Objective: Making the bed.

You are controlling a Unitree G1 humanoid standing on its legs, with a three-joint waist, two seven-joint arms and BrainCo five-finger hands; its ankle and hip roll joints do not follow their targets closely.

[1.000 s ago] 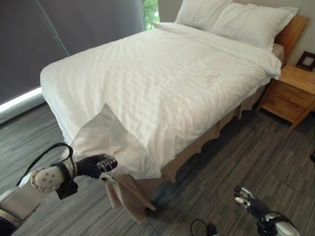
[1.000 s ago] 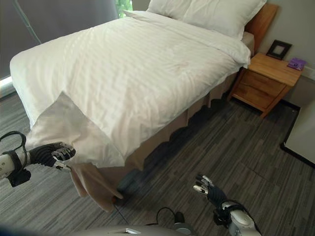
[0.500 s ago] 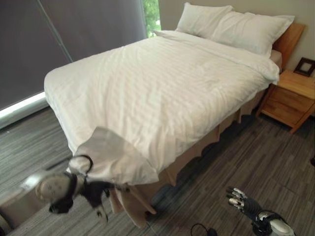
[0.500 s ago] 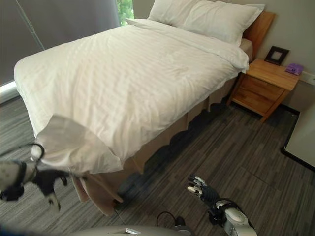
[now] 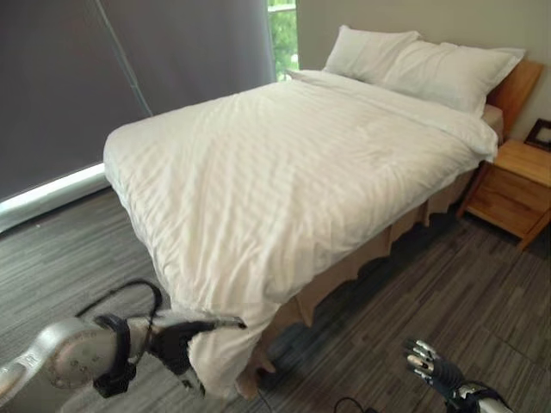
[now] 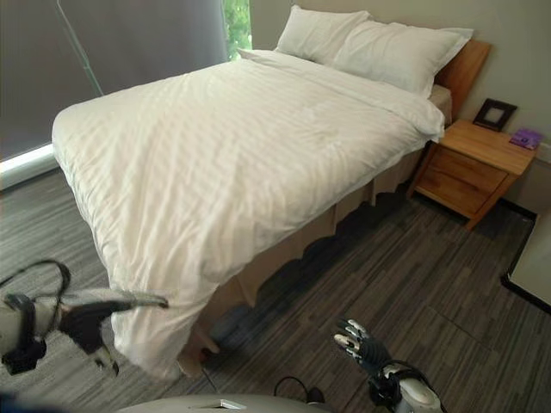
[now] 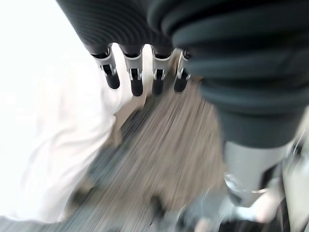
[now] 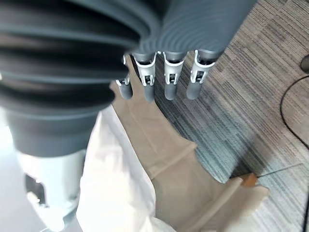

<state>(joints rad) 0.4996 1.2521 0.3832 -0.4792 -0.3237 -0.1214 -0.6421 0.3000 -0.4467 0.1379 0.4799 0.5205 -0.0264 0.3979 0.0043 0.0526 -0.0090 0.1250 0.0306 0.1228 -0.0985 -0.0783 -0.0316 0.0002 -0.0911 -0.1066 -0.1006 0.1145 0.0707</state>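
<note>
A wide bed fills the middle of the scene, covered by a white, faintly striped duvet (image 5: pixel 293 163) that lies smooth across the top. Its near corner hangs straight down over the foot of the bed, almost to the floor.

The robot's left hand (image 5: pixel 176 340) sits low at that corner, right beside the hanging cloth. In the left wrist view its silver, dark-tipped fingers (image 7: pixel 136 79) point out straight and relaxed, with the white cloth just past them; they are curled around nothing, and whether they touch the cloth cannot be told.

The right hand (image 6: pixel 360 348) hovers low over the dark grey striped carpet (image 6: pixel 405 258), well apart from the bed and off to the far side of the left hand. Its fingers (image 8: pixel 169 79) are spread out straight, empty.

Under the duvet, a tan fabric bed skirt (image 6: pixel 293 254) runs along the side of the bed nearest the right hand. In the right wrist view it folds past the fingertips at the corner, over a wooden bed leg (image 8: pixel 248 180).

Far beyond both hands, two white pillows (image 5: pixel 430 64) rest at the head of the bed against a wooden headboard (image 5: pixel 514 77). Beside it stands a wooden nightstand (image 6: pixel 469 168) carrying a small dark picture frame (image 6: pixel 494 113). A dark grey roller blind (image 5: pixel 103 77) covers the window beyond the left hand.
</note>
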